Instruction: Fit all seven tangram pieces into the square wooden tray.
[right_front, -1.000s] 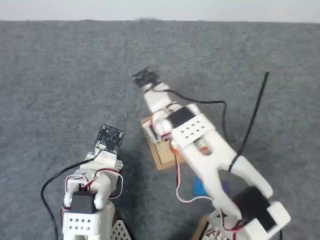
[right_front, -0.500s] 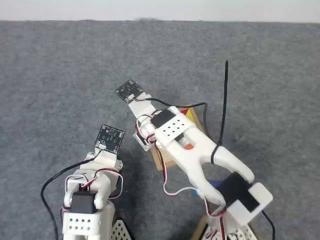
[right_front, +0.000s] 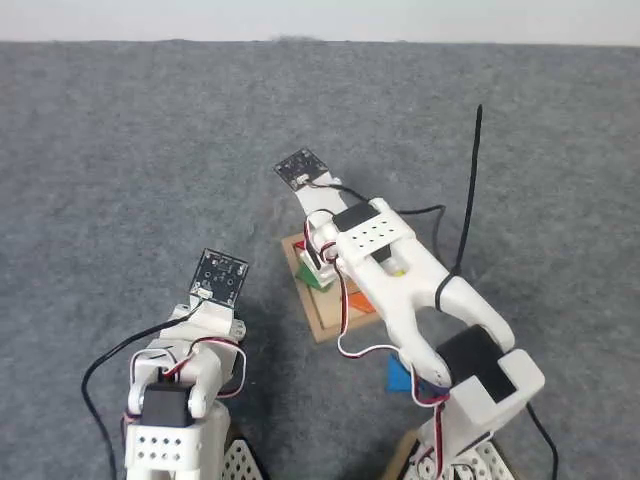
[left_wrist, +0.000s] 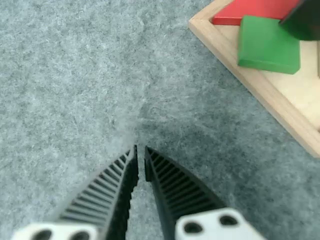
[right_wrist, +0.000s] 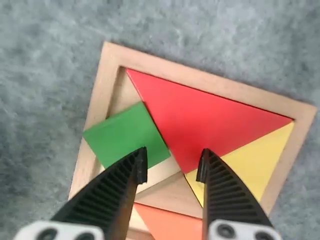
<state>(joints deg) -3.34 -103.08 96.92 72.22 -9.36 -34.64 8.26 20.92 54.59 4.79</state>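
Green square (right_wrist: 125, 135) lies askew in the wooden tray (right_wrist: 107, 55), one corner seeming to overlap the tray's rim. It sits beside the red triangle (right_wrist: 200, 117), with the yellow triangle (right_wrist: 255, 160) and an orange piece (right_wrist: 170, 225) also inside. Right pincer (right_wrist: 171, 160) hangs directly over the tray, moderately wide and empty, the square just under one jaw; this arm is nearer. Left pincer (left_wrist: 140, 152) sits off the tray above the grey surface (left_wrist: 75, 65), all but closed, holding nothing. A blue piece (right_front: 398, 375) lies outside the tray.

The white left arm (right_front: 180, 400) at lower left and white right arm (right_front: 400, 285) right of centre are carrying black camera boards (right_front: 220, 277) and trailing black, red and white cables (right_front: 470, 200). The left gripper (left_wrist: 140, 149) and right gripper (right_wrist: 171, 165) are showing black ridged fingers (left_wrist: 175, 192).
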